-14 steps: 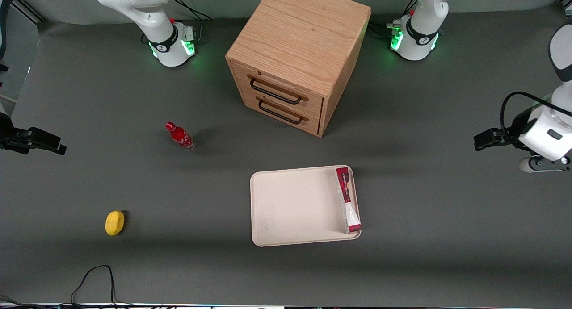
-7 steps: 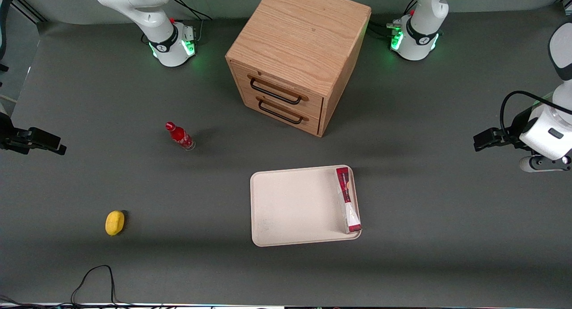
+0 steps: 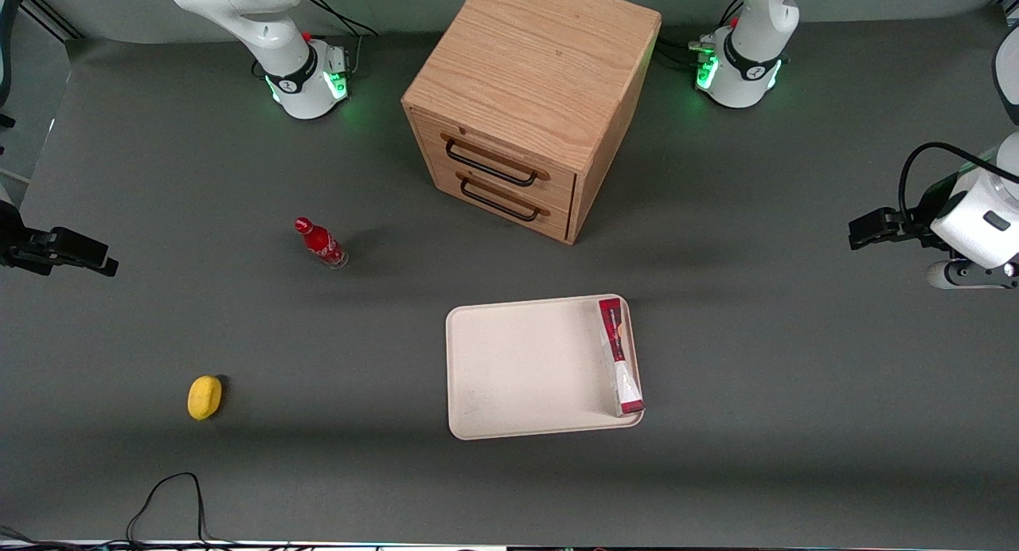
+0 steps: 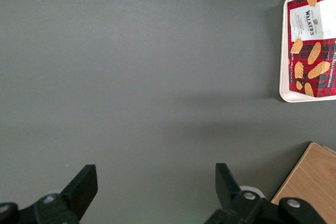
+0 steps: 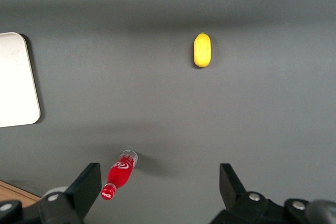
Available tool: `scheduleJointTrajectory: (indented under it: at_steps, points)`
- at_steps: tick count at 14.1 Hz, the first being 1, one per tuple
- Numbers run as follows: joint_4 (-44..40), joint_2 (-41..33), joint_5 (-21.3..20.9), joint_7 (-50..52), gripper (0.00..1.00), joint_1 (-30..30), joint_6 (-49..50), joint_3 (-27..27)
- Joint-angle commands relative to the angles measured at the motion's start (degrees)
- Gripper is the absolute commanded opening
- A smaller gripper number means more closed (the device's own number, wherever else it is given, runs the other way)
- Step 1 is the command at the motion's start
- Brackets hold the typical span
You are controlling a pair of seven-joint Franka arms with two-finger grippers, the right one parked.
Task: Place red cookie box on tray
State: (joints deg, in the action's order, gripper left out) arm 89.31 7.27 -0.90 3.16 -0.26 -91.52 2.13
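The red cookie box (image 3: 621, 366) rests in the cream-pink tray (image 3: 517, 368), along the tray's rim toward the working arm's end, and shows edge-on in the front view. The left wrist view shows its printed face (image 4: 311, 51) inside the tray's rim (image 4: 284, 51). My left gripper (image 3: 858, 234) hangs above bare table well off toward the working arm's end, apart from the tray. Its fingers stand wide open with nothing between them (image 4: 155, 174).
A wooden two-drawer cabinet (image 3: 533, 97) stands farther from the front camera than the tray; its corner shows in the left wrist view (image 4: 310, 182). A small red bottle (image 3: 320, 243) and a yellow object (image 3: 204, 397) lie toward the parked arm's end. A black cable (image 3: 163, 495) loops near the front edge.
My left gripper has drifted a little farther from the front camera and away from the tray. The box and tray have not moved.
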Motion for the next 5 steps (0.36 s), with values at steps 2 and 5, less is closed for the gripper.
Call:
scheduleJointTrajectory:
  at_steps: [2, 5]
  points:
    - [-0.4, -0.9, 0.7, -1.0, 1.0, -0.5, 1.4, -0.3]
    - [-0.4, -0.9, 0.8, -1.7, 1.0, -0.6, 1.4, -0.3]
